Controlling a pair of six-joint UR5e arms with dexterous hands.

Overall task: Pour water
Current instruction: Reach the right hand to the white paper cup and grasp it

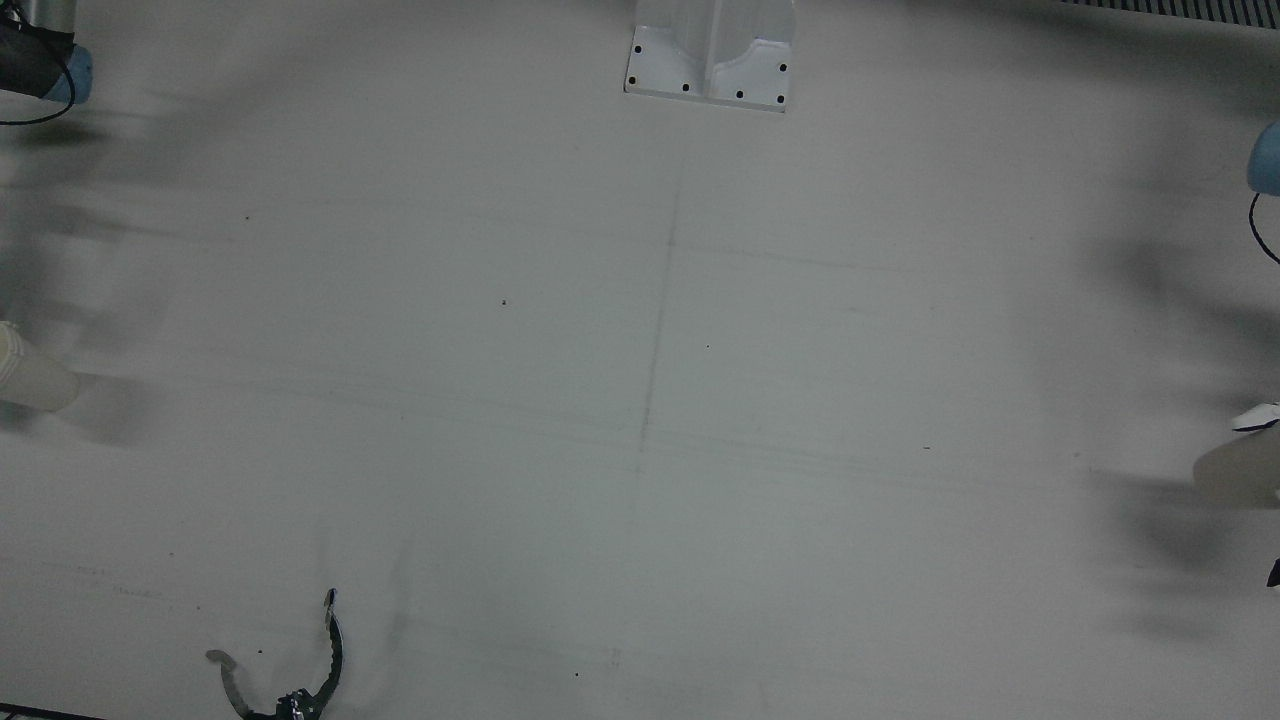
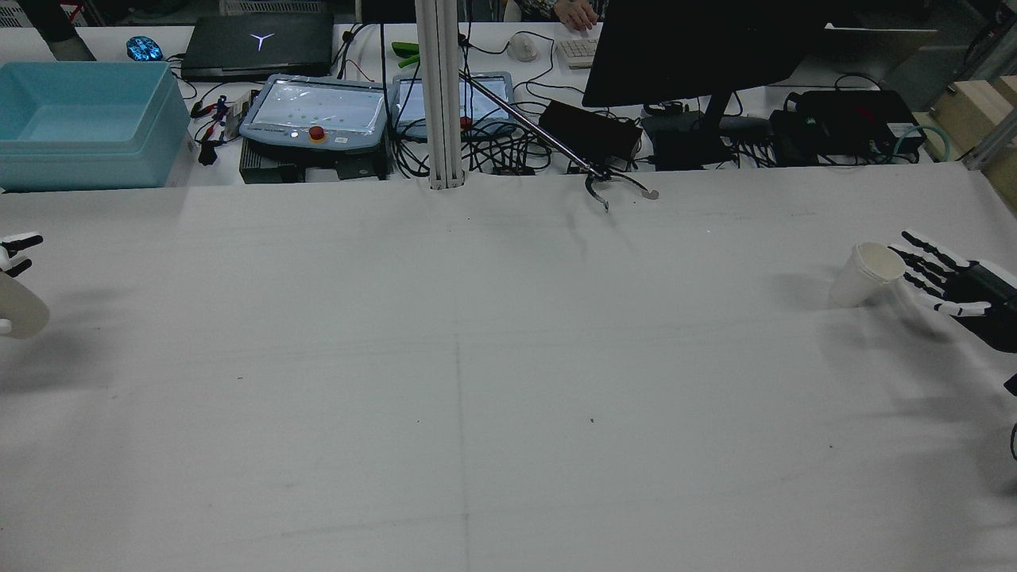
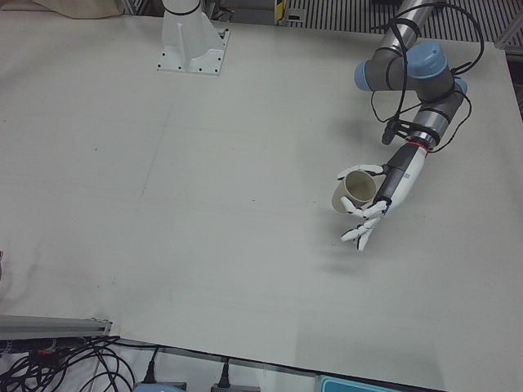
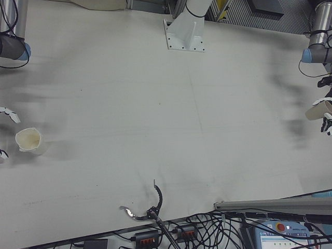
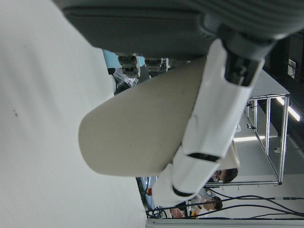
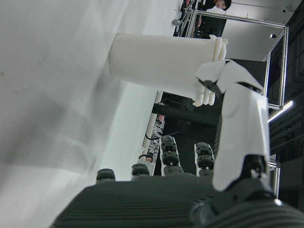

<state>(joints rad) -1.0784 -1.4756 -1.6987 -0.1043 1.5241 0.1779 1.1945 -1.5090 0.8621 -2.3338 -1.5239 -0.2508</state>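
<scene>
Closest to the left hand view's lens, the left hand (image 5: 209, 123) is clamped on a beige paper cup (image 5: 137, 133), a white finger lying across its side while the cup is carried tilted clear of the desk (image 5: 38, 142). In the left-front view that hand hangs below a blue-jointed arm (image 3: 409, 69) at about three o'clock of the desk, forearm slanting down toward seven o'clock, two fingers pointing at the surface, the cup's open mouth turned toward two o'clock. At the rear view's three o'clock edge the right hand (image 2: 949, 282) reaches in low with its black-and-white fingers spread apart, holding nothing, just beside a white paper cup (image 2: 864, 274). From the right hand view one white finger seems to meet the cup's rolled rim, though whether they truly touch I cannot tell. This cup stands on the desk with a slight lean, mouth up, its inside a pale cream in the right-front view; any water inside it cannot be made out. A metal grabber claw (image 1: 290, 665) lies at seven o'clock in the front view.
</scene>
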